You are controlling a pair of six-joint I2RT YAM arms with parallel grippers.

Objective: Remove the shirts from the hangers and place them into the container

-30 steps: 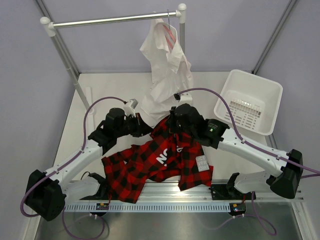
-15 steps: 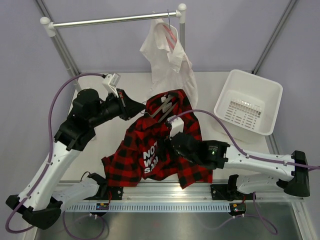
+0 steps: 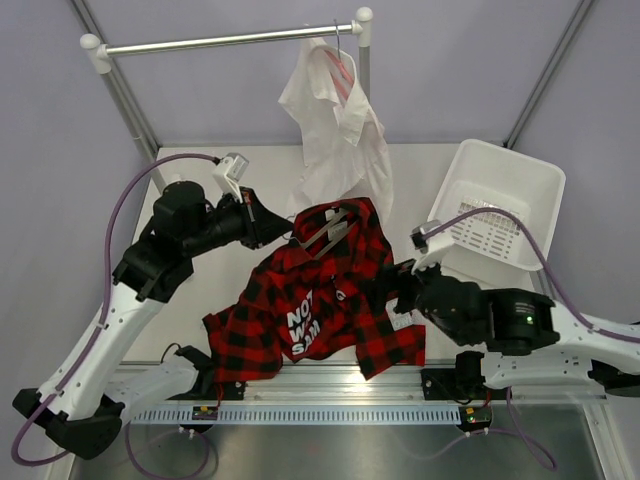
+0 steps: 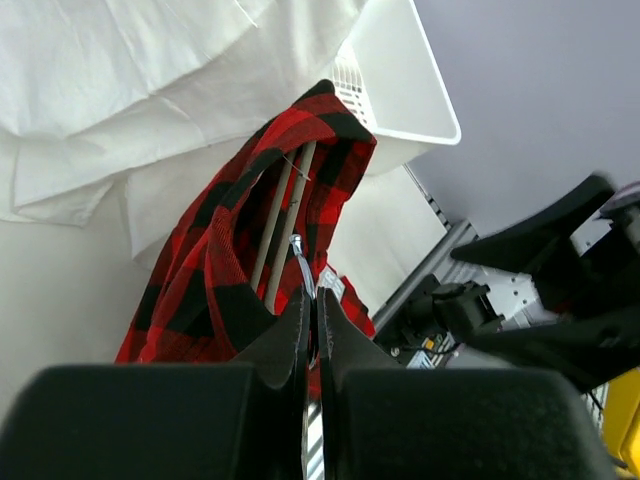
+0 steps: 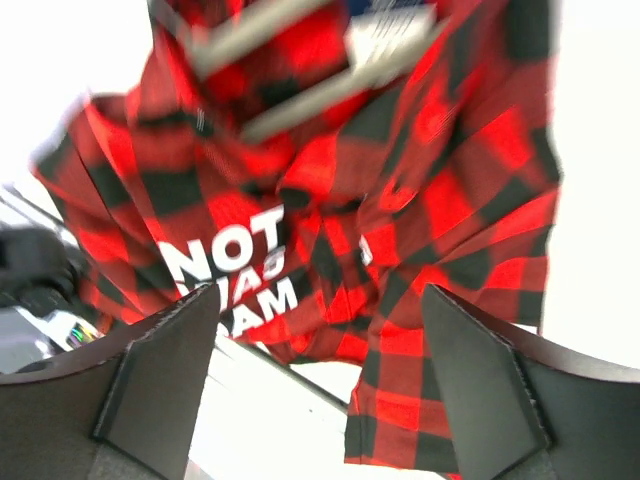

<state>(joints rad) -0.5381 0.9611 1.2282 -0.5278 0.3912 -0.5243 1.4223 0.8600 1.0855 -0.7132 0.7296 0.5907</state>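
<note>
While the left gripper (image 3: 283, 228) pinches the hanger (image 4: 283, 225) by its hook, the plaid shirt (image 3: 310, 300) hangs from it, trailing onto the table. The right gripper (image 3: 402, 283), wide open and empty, sits just beside the shirt's right edge, nearer the basket (image 3: 520, 175).

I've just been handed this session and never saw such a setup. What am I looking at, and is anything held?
A left arm and a right arm stand at the near edge of the table, each ending in a two-finger gripper. The wide picture looks down from above and behind them; the other two come from wrist cameras. The left gripper is shut on the metal hook of the grey-brown hanger, which carries the plaid shirt. The right gripper is open, holding nothing, facing that shirt. The white shirt hangs on a pink hanger from the rail. The white basket sits at the right, empty.
</note>
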